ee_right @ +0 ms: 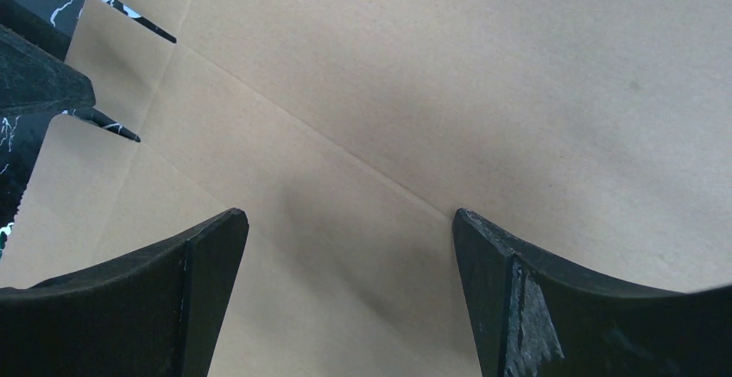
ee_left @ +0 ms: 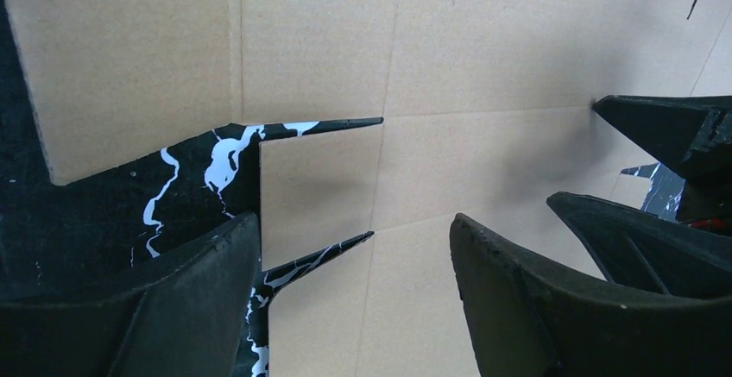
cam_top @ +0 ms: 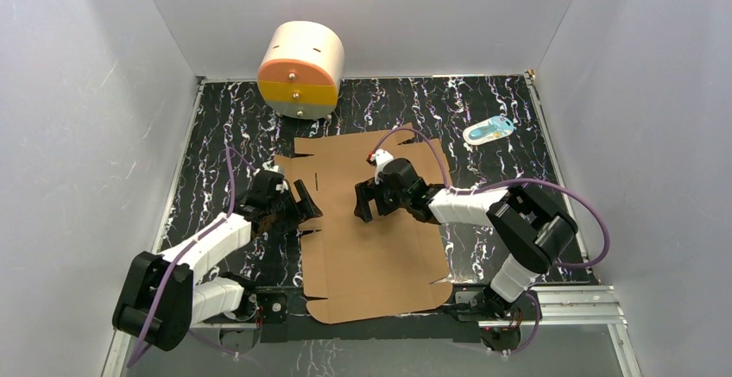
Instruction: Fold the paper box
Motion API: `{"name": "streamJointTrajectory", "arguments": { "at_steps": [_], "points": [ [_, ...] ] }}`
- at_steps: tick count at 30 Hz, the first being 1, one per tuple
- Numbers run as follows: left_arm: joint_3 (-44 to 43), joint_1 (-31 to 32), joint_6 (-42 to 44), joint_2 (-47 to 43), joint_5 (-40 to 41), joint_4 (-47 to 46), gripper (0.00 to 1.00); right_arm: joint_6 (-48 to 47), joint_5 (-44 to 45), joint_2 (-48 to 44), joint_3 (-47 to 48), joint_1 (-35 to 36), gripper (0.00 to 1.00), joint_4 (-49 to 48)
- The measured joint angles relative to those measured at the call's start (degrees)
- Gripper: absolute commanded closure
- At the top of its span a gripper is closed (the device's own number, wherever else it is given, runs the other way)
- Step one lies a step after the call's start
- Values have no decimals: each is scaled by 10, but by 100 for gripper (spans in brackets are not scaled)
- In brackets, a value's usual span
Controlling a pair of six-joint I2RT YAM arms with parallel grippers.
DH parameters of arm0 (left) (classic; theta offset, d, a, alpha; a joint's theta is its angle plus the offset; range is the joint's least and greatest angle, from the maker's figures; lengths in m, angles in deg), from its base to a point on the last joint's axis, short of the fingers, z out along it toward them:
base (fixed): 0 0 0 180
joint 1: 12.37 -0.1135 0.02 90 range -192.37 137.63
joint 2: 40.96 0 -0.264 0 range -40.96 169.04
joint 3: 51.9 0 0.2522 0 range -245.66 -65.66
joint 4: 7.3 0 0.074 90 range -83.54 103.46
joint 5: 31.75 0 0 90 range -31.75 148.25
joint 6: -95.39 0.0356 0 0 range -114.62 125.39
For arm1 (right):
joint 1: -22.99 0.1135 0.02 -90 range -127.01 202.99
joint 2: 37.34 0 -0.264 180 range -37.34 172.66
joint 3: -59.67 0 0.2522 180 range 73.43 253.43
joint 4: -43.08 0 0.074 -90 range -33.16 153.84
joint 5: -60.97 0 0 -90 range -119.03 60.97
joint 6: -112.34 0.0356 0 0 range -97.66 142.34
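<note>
Lying flat, the paper box (cam_top: 371,256) is bordered by dark surface (cam_top: 483,101) on both sides; left claw (cam_top: 304,205) is spread at its slotted left edge, right claw (cam_top: 369,211) spread above its middle.

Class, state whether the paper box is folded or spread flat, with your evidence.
Spread flat: the paper box lies as one sheet on the table, no flap raised.

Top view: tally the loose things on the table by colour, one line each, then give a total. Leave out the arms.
Brown: 1, the paper box, lying flat
Cream with orange and yellow fronts: 1, the round drum
Light blue and white: 1, the small item at the far right
Total: 3
</note>
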Motion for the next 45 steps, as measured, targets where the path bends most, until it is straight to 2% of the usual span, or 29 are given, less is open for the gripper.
{"name": "streamJointTrajectory", "arguments": {
  "at_steps": [3,7,12,19,27,35,40,45],
  "points": [
    [0,0,3,5,-5,-4,42,2,-3,4,0,0,1,-6],
    [0,-3,6,5,-9,-2,53,5,-4,8,0,-1,1,-15],
    [-3,-4,9,4,-12,7,66,6,-4,17,1,-3,1,-33],
    [-40,8,7,4,-31,16,78,8,-5,27,2,-3,1,-52],
    [-83,47,8,10,-11,33,78,11,-8,33,6,-3,2,-60],
    [-115,98,8,73,25,44,78,12,-8,34,6,-3,1,-62],
    [-122,107,8,85,42,49,78,12,-8,34,6,-3,1,-62],
    [-123,109,9,82,57,61,69,12,-8,34,6,-3,1,-62]
  ]
}}
